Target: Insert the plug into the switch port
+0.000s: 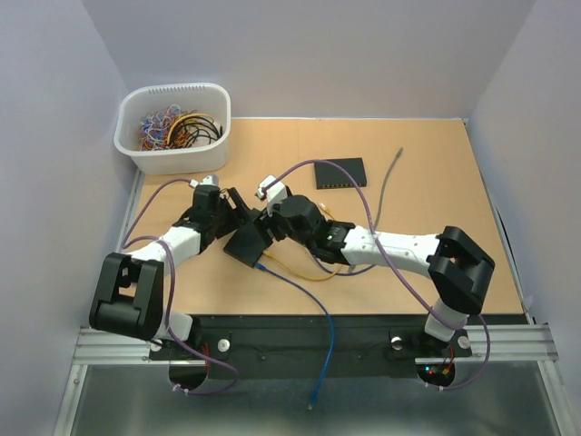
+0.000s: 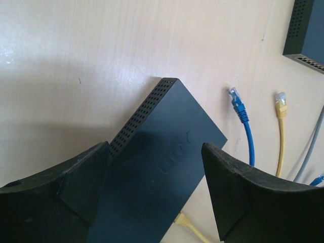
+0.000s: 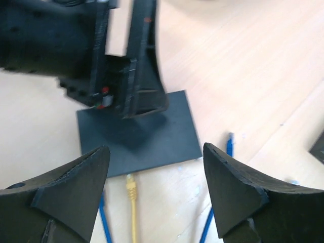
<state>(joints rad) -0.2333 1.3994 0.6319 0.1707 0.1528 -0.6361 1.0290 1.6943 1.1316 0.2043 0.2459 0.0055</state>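
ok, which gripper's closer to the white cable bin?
Left. The left gripper is open over the black switch, on the side toward the white bin at the back-left corner. The right gripper, also open, sits on the switch's other side, farther away.

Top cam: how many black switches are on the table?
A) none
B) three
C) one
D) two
D: the far switch lies toward the back of the board, and the near switch sits mid-board beneath the arms' wrists; no third one shows.
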